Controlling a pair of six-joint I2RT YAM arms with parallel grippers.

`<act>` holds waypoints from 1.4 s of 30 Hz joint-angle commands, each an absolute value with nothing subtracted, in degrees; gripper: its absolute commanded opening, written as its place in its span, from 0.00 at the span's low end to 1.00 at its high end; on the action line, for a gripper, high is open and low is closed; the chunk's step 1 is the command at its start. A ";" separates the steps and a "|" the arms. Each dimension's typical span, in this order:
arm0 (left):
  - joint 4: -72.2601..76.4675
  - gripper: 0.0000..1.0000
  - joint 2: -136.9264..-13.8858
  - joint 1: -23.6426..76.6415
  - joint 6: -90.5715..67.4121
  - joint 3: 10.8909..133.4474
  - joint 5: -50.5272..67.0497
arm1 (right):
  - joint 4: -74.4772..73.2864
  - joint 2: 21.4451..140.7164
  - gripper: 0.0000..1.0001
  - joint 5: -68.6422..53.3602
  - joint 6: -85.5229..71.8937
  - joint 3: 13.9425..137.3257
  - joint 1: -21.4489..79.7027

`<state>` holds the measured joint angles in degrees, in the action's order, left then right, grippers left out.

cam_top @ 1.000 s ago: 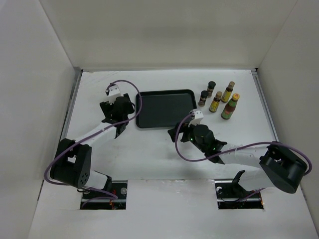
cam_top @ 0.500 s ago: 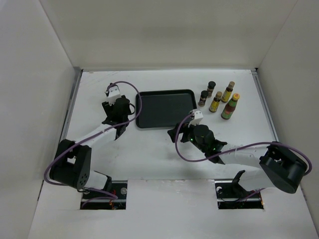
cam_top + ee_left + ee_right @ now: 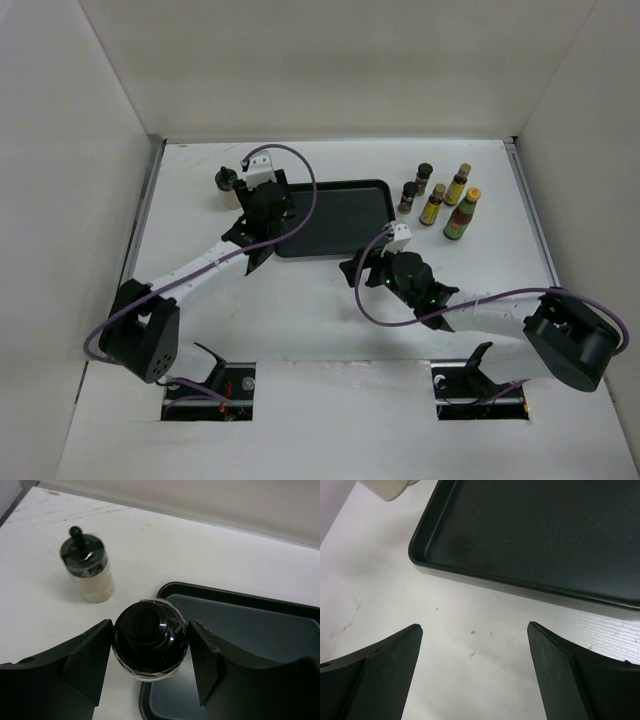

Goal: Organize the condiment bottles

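Observation:
My left gripper (image 3: 260, 205) (image 3: 150, 626) is shut on a squat cream bottle with a black cap (image 3: 149, 645) and holds it over the left edge of the black tray (image 3: 335, 215). The arm hides that bottle in the top view. The second squat cream bottle (image 3: 228, 183) (image 3: 88, 569) stands on the table left of the tray. Two tiny dark brown bottles (image 3: 424, 176), two slim yellow-labelled ones (image 3: 432, 204) and the red-green one (image 3: 462, 214) stand in a group right of the tray. My right gripper (image 3: 366, 268) (image 3: 472, 630) is open and empty over the table, just before the tray's front edge (image 3: 520, 582).
The tray (image 3: 250, 625) holds nothing. White walls close in the table on the left, back and right. A cream bottle's body (image 3: 395, 487) shows at the top left corner of the right wrist view.
My left gripper has moved right and toward the back with the cream bottle, from beside the tray to over its left edge. This has uncovered the second cream bottle. The right arm has hardly moved.

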<state>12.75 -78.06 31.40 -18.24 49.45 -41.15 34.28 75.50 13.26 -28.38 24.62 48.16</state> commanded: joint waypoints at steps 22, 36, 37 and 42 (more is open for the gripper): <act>29.88 0.51 -108.19 30.01 -17.58 69.08 -34.45 | 37.09 74.53 0.94 13.62 -29.27 24.70 46.18; 28.31 0.96 -87.74 29.93 -18.37 54.51 -39.36 | 36.83 74.53 0.95 13.10 -29.71 24.61 46.18; 26.91 0.96 -85.54 29.58 -18.54 53.01 -40.94 | 36.65 74.53 0.95 13.10 -29.79 24.78 46.18; 18.83 0.96 -81.56 23.79 -22.76 49.39 -41.14 | 37.09 75.41 0.95 13.01 -29.88 24.87 46.18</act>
